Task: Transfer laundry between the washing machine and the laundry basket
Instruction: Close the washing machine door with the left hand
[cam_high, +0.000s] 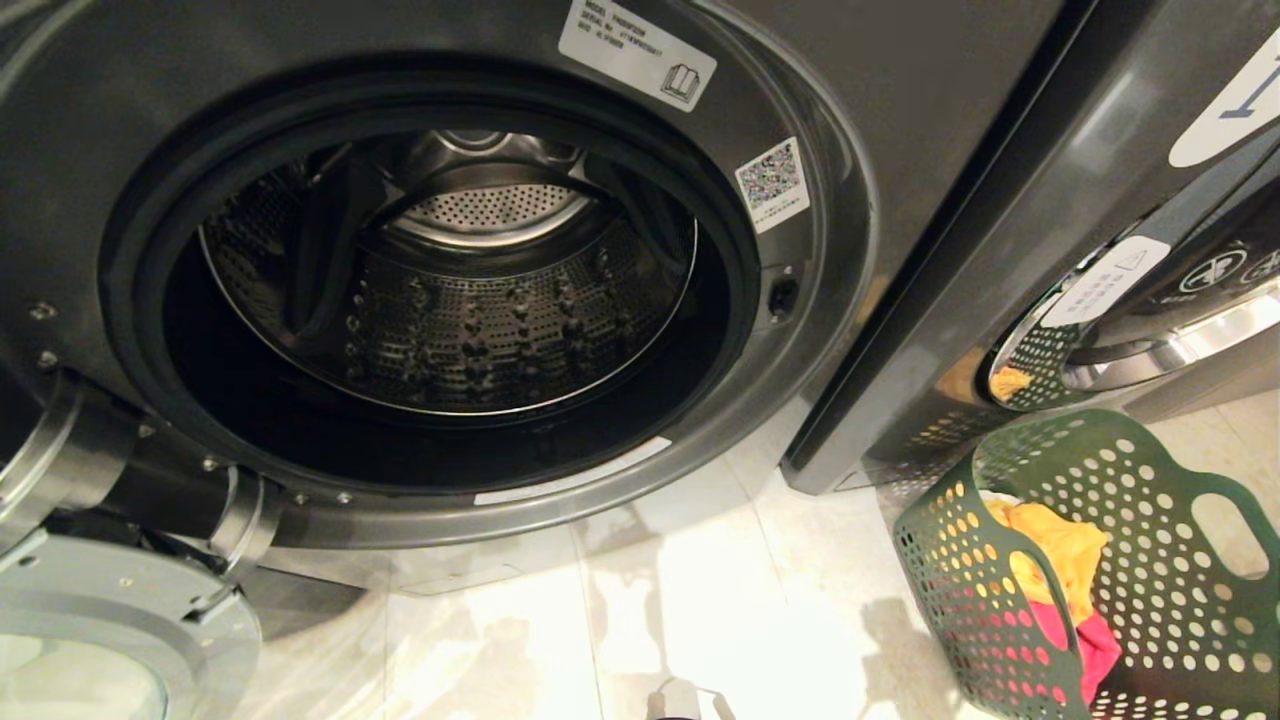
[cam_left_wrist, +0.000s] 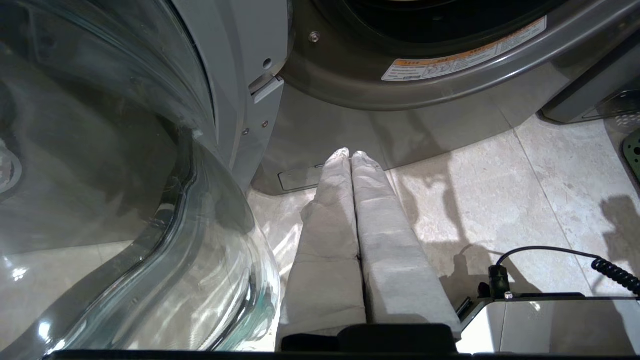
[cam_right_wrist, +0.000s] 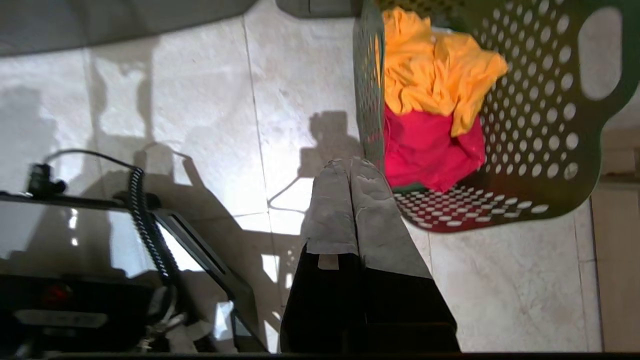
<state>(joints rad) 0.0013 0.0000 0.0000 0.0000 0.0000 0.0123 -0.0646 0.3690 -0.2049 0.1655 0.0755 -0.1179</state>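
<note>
The dark grey washing machine (cam_high: 880, 150) fills the head view with its door swung open; its steel drum (cam_high: 450, 300) shows no cloth. The green laundry basket (cam_high: 1150, 480) stands on the floor at the lower right, holding a yellow-orange garment (cam_high: 1060, 545) over a red-pink one (cam_high: 1090, 640). In the right wrist view the same yellow garment (cam_right_wrist: 435, 75) and red-pink garment (cam_right_wrist: 425, 150) lie in the basket (cam_right_wrist: 550, 140). My right gripper (cam_right_wrist: 351, 162) is shut and empty, beside the basket's wall above the floor. My left gripper (cam_left_wrist: 350, 152) is shut and empty, low before the machine's base.
The open glass door (cam_left_wrist: 125, 200) bulges close beside my left gripper; its hinge (cam_high: 130, 470) shows in the head view. A second dark machine (cam_high: 1150, 250) stands at the right behind the basket. Pale floor tiles (cam_high: 700, 620) lie between machine and basket. My base and a coiled cable (cam_right_wrist: 145, 215) lie below.
</note>
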